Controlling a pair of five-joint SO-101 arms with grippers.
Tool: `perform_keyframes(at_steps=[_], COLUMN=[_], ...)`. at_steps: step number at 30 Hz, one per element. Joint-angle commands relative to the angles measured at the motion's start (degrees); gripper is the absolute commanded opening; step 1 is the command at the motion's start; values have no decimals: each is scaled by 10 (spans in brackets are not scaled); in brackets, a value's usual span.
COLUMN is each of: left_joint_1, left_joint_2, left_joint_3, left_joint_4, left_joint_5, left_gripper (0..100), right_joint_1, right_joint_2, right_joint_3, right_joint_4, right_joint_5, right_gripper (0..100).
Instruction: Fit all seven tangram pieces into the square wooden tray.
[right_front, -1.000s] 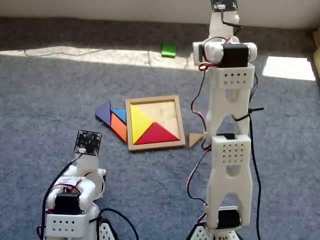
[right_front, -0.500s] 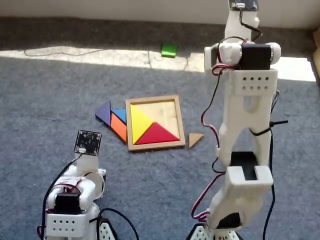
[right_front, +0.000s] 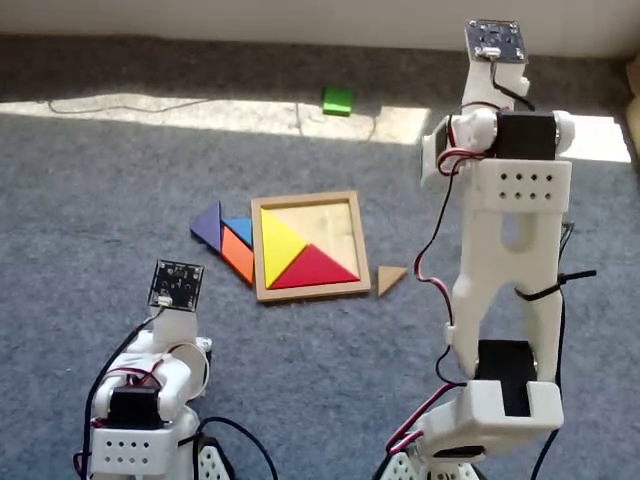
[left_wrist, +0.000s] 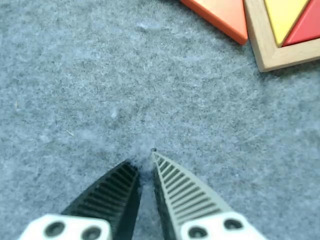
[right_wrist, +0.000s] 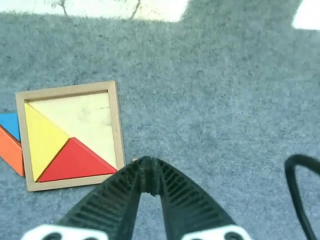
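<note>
Right arm (right_front: 505, 250) draws back level, still away from the small tan wooden triangle (right_front: 390, 278) just beside the square wooden tray (right_front: 305, 197), where a yellow triangle (right_front: 279, 248) and a red triangle (right_front: 315, 269) are seated. Right gripper (right_wrist: 148, 169) and left gripper (left_wrist: 144, 161) are clenched, empty. Next probably means opening over a loose piece.

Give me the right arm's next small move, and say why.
Probably open the right gripper and lower it toward the tan triangle: that piece lies on the carpet beside the tray, part of which is bare, and the gripper is shut.
</note>
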Motion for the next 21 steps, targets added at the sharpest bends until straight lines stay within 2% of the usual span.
perform_keyframes(at_steps=[1, 5, 10, 14, 21], left_joint_1=[-5, -5, -5, -5, -5], left_joint_2=[-13, -13, -13, -13, -13], left_joint_3=[12, 12, 12, 12, 12], left_joint_4=[2, 2, 2, 2, 2], left_joint_5=[-2, -2, -2, -2, -2], left_gripper=[6, 6, 6, 6, 6], right_joint_1=[28, 35, 33, 32, 68], right_joint_2=[-36, -30, -36, -30, -28], right_joint_3=[38, 105, 218, 228, 309], right_joint_4=[-7, -39, -102, -105, -197], right_joint_5=[20, 87, 89, 89, 89], right_gripper=[6, 5, 5, 5, 5])
